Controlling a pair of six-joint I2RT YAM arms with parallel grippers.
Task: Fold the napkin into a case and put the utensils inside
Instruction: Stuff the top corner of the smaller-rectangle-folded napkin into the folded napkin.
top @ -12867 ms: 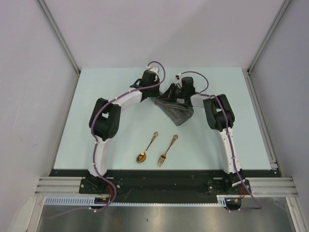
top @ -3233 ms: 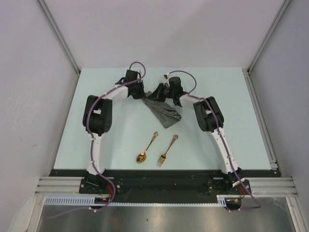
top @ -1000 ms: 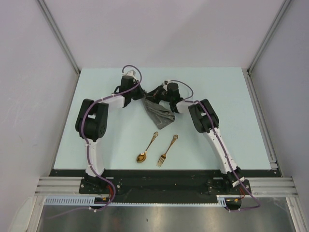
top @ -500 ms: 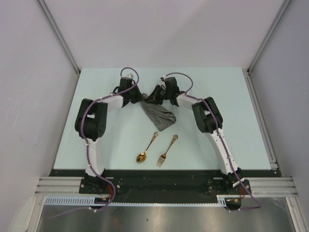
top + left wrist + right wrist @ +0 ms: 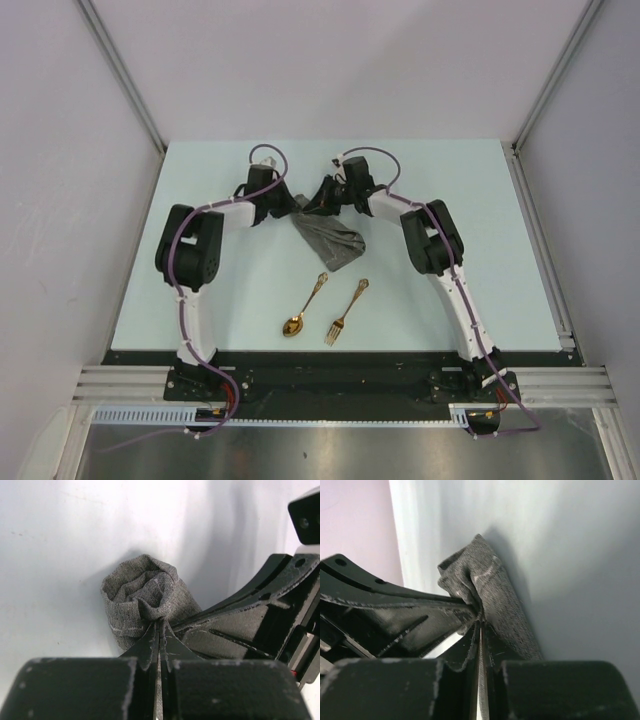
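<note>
"Both arms have swung toward nine o'clock since a few seconds back, and the napkin (image 5: 328,240) went with them."

"Where's it sitting?"

"About mid-bench, bunched into a crumpled strip. Its top end is lifted at twelve o'clock and the rest trails down toward five o'clock."

"Who's got hold of it?"

"Both. The left gripper (image 5: 159,623) is pinched tight on a puckered wad of the cloth. The right gripper (image 5: 480,622) is nipped nearly closed on a fold beside it. They meet nose to nose, left one at nine o'clock, right one at three."

"And the cutlery?"

"The spoon (image 5: 304,307) and fork (image 5: 346,311) lie on the bench (image 5: 480,240) at six o'clock from the cloth. They're side by side with the spoon on the nine o'clock side, handles aimed at one o'clock, near the cloth's low end but clear of it."
</note>
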